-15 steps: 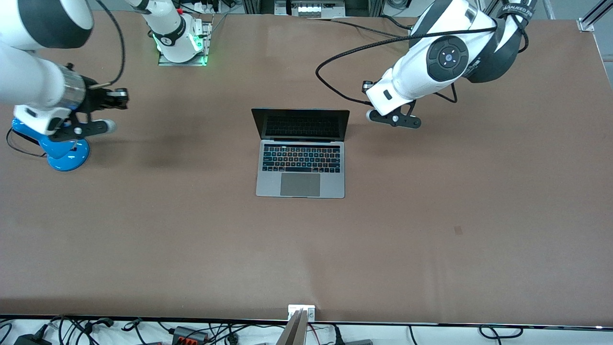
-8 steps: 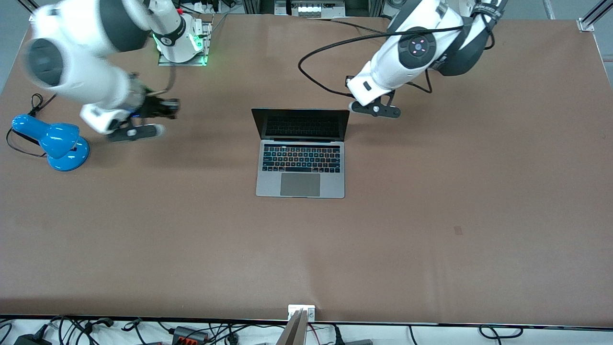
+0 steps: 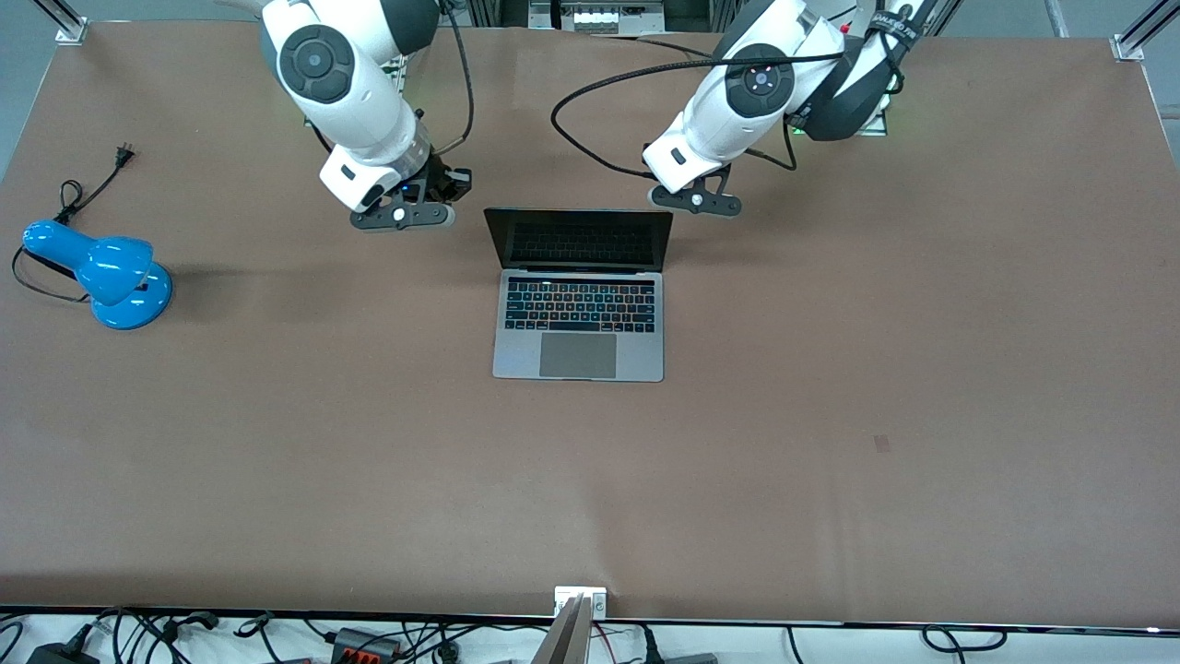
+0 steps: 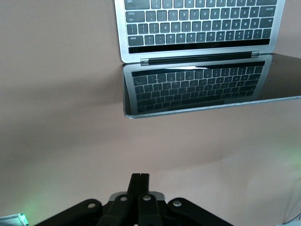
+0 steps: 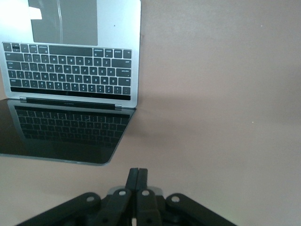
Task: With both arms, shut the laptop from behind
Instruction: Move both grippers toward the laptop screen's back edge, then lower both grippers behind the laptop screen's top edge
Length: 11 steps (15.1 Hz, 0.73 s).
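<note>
The silver-grey laptop (image 3: 579, 318) stands open in the middle of the table, with its black screen upright and facing the front camera. My right gripper (image 3: 441, 189) hangs shut and empty over the table beside the lid's edge toward the right arm's end. My left gripper (image 3: 691, 195) hangs shut and empty over the table by the lid's corner toward the left arm's end. The left wrist view shows the shut gripper (image 4: 139, 177) apart from the laptop (image 4: 197, 28). The right wrist view shows the shut gripper (image 5: 138, 172) apart from the laptop (image 5: 70, 70).
A blue desk lamp (image 3: 101, 272) with a black cord (image 3: 88, 189) lies near the table edge at the right arm's end. The brown table (image 3: 830, 415) stretches wide around the laptop.
Both arms have swung in toward the laptop's lid. The right gripper came from over the blue lamp, and the left gripper moved closer to the lid's corner. The laptop has not moved.
</note>
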Each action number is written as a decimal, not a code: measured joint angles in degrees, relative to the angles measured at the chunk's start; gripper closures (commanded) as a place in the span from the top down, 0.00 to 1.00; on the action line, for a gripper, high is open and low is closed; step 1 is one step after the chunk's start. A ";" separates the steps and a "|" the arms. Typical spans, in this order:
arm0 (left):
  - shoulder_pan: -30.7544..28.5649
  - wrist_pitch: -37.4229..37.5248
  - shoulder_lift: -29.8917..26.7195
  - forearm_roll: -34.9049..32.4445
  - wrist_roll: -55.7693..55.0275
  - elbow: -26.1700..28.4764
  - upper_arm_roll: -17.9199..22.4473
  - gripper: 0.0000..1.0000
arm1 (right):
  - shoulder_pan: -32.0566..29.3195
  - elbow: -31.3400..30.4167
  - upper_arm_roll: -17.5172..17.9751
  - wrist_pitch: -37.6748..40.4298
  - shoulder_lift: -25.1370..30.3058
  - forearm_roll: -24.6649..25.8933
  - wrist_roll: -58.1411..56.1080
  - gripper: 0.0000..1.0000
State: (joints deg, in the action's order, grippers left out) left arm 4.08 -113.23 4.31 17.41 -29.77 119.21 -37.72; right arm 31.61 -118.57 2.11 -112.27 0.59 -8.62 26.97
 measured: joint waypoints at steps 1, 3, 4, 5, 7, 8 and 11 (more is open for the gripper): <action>0.00 -0.20 -0.01 0.00 -0.06 0.28 -0.06 0.00 | 0.63 -0.04 -0.01 0.00 0.01 0.00 0.06 0.00; -0.05 -0.33 -0.01 0.00 -0.08 0.46 -0.06 0.00 | 1.68 -0.56 -0.01 -0.26 0.02 0.00 0.50 0.00; -0.05 -0.36 -0.01 0.00 -0.08 0.48 -0.06 0.00 | 1.92 -1.09 -0.01 -0.70 0.02 0.00 0.59 0.00; -0.05 -0.37 -0.02 0.00 -0.08 0.48 -0.06 0.00 | 2.24 -1.81 -0.01 -1.43 0.01 -0.01 0.59 0.00; -0.06 -0.40 -0.03 0.00 -0.09 0.49 -0.06 0.00 | 3.85 -3.45 0.03 -3.72 -0.07 -0.03 0.63 0.00; -0.06 -0.42 -0.03 0.00 -0.10 0.49 -0.06 0.00 | 4.78 -4.26 0.05 -5.05 -0.12 -0.03 0.81 0.00; -0.08 -1.41 -0.03 0.00 -0.11 0.53 -0.06 0.00 | 6.65 -5.71 0.06 -7.75 -0.32 -0.06 1.19 0.00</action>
State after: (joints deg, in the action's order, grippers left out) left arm 4.00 -114.65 4.28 17.41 -29.88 119.74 -37.78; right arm 38.26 -124.28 2.17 -120.02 0.27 -8.68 28.16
